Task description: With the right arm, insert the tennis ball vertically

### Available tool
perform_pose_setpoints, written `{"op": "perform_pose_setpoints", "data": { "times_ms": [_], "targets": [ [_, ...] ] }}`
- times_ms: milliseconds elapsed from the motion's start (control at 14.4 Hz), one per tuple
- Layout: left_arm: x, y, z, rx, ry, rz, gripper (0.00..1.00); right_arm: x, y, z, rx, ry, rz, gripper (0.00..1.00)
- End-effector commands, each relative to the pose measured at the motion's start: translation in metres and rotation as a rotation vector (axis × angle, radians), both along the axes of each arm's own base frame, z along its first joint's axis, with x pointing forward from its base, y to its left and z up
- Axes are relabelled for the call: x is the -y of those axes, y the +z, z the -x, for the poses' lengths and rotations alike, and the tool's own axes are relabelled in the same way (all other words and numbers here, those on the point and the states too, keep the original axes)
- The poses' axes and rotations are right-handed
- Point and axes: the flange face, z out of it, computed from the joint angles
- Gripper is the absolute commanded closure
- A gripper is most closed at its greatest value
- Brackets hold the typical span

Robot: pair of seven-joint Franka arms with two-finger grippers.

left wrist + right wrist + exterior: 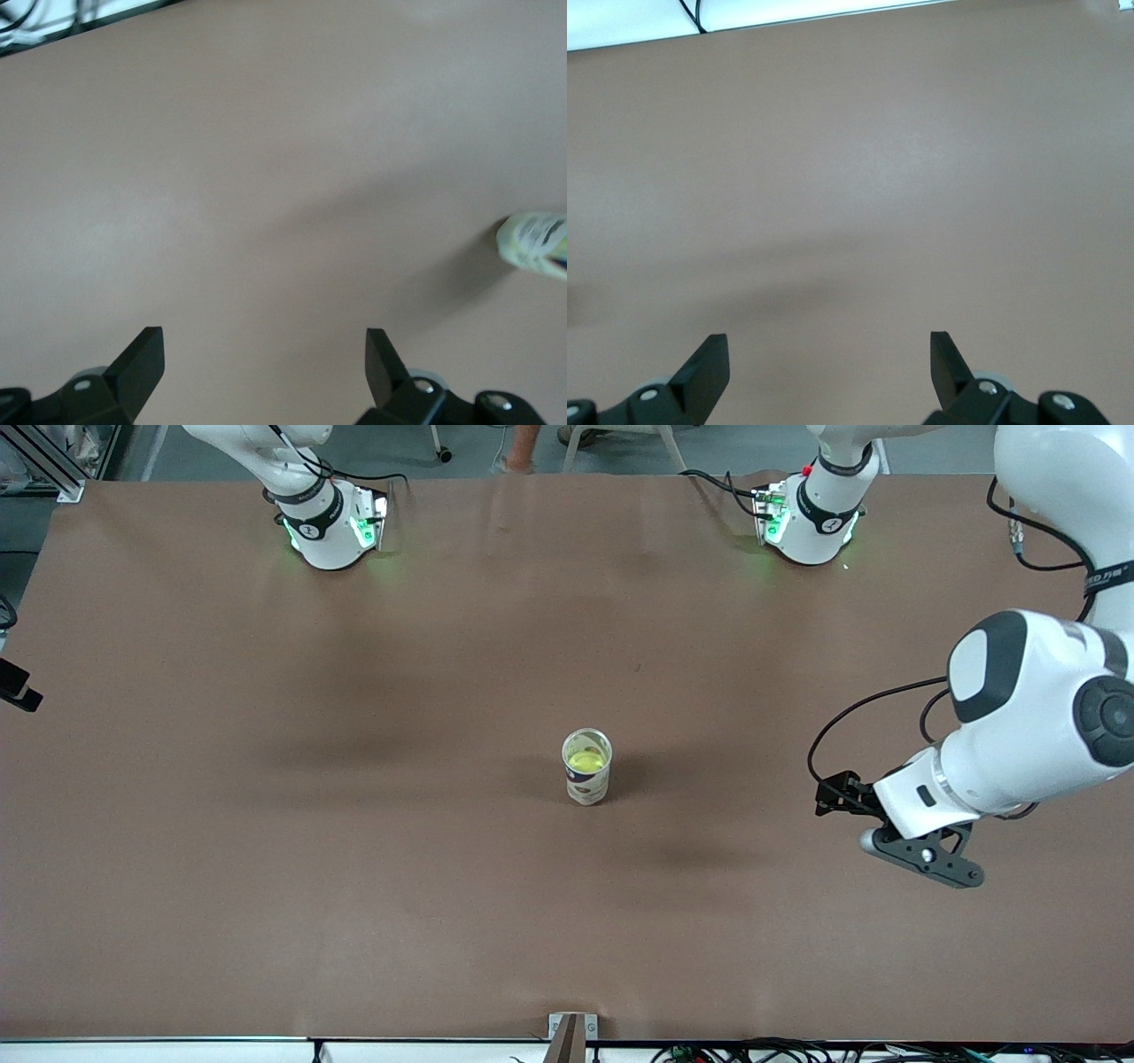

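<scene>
Guessing the main risk now is a stray arm move tipping the tall clear plastic cup (586,766) in the middle of the brown table (266,868). The fuzzy yellow-green tennis ball (586,761) already sits inside it, upright. Left gripper (264,354), over the table's left-arm end, and right gripper (829,356) both hang spread apart, empty.

— What blocks your way across the worktop (354,886)?
— Only the cup (586,766) mid-worktop, ball (586,762) inside. Your left end effector (886,841) hangs toward its own end, well apart.
</scene>
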Motion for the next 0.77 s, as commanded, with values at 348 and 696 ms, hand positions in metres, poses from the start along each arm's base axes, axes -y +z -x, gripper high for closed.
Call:
{"op": "perform_pose_setpoints", "data": {
  "times_ms": [348, 696],
  "targets": [
    [-0.016, 0.132, 0.080, -0.039, 0.268, -0.108, 0.00, -0.010, -0.011, 0.034, -0.044, 0.018, -0.005, 0.00],
    [-0.043, 0.174, 0.131, -0.069, 0.289, -0.172, 0.00, -0.017, -0.022, 0.044, -0.033, 0.041, -0.009, 0.00]
  ]
}}
